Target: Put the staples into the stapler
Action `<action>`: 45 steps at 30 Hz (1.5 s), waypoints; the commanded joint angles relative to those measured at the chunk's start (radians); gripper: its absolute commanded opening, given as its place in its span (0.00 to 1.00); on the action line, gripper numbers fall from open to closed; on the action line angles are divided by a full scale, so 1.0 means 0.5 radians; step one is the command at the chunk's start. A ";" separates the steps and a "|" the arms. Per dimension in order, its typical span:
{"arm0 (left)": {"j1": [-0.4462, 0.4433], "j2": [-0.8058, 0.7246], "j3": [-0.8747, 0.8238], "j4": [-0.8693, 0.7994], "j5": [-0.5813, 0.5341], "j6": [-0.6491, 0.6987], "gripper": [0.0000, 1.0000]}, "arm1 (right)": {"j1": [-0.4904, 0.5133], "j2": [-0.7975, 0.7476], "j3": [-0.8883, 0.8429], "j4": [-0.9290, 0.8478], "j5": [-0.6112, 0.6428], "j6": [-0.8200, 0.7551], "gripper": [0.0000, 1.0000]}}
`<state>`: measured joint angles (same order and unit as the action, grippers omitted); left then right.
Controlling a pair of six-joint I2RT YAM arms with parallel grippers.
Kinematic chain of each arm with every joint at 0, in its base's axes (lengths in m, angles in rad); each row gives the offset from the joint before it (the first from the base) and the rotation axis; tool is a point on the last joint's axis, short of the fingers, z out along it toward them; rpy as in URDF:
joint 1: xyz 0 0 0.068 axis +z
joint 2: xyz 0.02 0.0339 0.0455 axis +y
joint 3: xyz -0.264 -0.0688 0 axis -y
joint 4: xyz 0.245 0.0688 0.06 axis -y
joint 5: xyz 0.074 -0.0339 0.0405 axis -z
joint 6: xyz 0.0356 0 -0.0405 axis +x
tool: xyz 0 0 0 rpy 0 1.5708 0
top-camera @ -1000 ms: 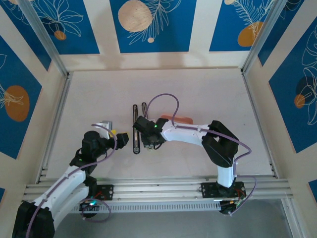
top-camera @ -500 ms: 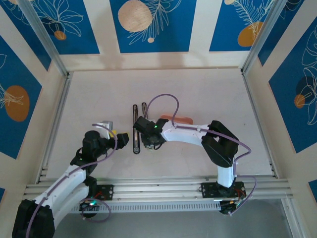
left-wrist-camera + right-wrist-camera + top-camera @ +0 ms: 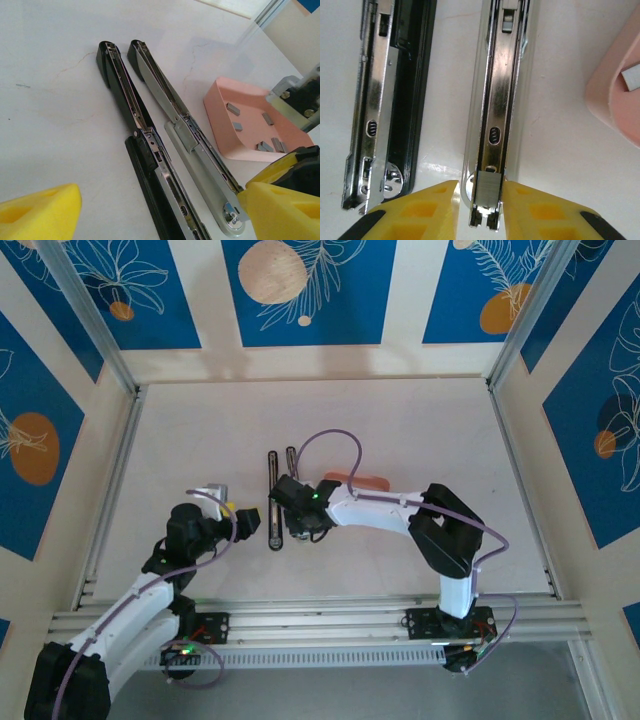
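Two staplers (image 3: 150,125), one black and one white, lie opened flat on the bench (image 3: 50,75), side by side and with both metal channels facing up. A staple strip (image 3: 487,192) sits at the near end of the white stapler's channel, between the pads of the right gripper (image 3: 481,212). The pads stand a little apart and the left one is clear of the strip. The gripper therefore looks released rather than clenched, though the right pad is too close to the strip to be sure. The left gripper (image 3: 160,215) hovers wide open to the left of the staplers, grasping nothing.

The strip is probably very light, stiff and slick, and it is likely to snap into pieces if bent or squeezed hard. It is best held by its long sides, in line with the channel. The white stapler itself looks light enough to skid on the smooth bench when pushed.

The black stapler lies just beside the white one, which leaves little room for a pad on that side. The pink tray (image 3: 220,107), holding more staples (image 3: 235,125), sits near the other side. A metal clip (image 3: 509,20) farther along the channel may block the strip from sliding.
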<state>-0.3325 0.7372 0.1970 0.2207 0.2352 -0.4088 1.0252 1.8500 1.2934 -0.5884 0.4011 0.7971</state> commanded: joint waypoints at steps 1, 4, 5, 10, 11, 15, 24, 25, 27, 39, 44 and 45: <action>-0.016 0.007 0.034 0.030 0.045 0.045 0.85 | -0.015 -0.143 -0.043 -0.014 0.017 -0.059 0.29; -0.017 0.020 0.072 0.011 0.123 0.072 0.85 | -0.051 -0.235 -0.077 -0.001 -0.025 -0.083 0.30; -0.016 0.026 0.075 0.020 0.132 0.072 0.85 | -0.068 -0.263 -0.097 0.020 -0.053 -0.100 0.30; -0.018 0.049 0.085 0.040 0.142 0.072 0.84 | -0.208 -0.390 -0.157 0.022 -0.169 -0.292 0.31; -0.017 0.053 0.087 0.040 0.146 0.075 0.84 | -0.242 -0.412 -0.170 0.016 -0.183 -0.345 0.31; -0.018 0.082 0.092 0.050 0.150 0.090 0.84 | -0.450 -0.450 -0.208 -0.076 -0.299 -0.587 0.34; -0.016 0.101 0.081 0.068 0.113 0.108 0.84 | -0.861 -0.271 -0.090 -0.460 -0.257 -0.870 0.38; -0.019 0.104 0.081 0.071 0.113 0.109 0.84 | -0.868 -0.266 -0.092 -0.445 -0.251 -0.904 0.38; -0.019 0.112 0.080 0.073 0.115 0.112 0.84 | -0.866 -0.261 -0.096 -0.396 -0.277 -0.988 0.38; -0.017 0.278 0.208 0.067 0.059 0.094 0.84 | -0.814 -0.069 0.088 -0.381 -0.460 -1.510 0.44; -0.018 0.450 0.266 0.104 0.037 0.031 0.84 | -0.857 0.025 0.149 -0.334 -0.532 -1.722 0.45; -0.017 0.482 0.254 0.144 0.027 -0.014 0.84 | -0.863 0.043 0.162 -0.324 -0.536 -1.758 0.45</action>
<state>-0.3325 0.9504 0.3058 0.2562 0.2710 -0.3874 0.6048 1.8462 1.3384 -0.7521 0.1768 0.0204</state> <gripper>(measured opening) 0.838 0.451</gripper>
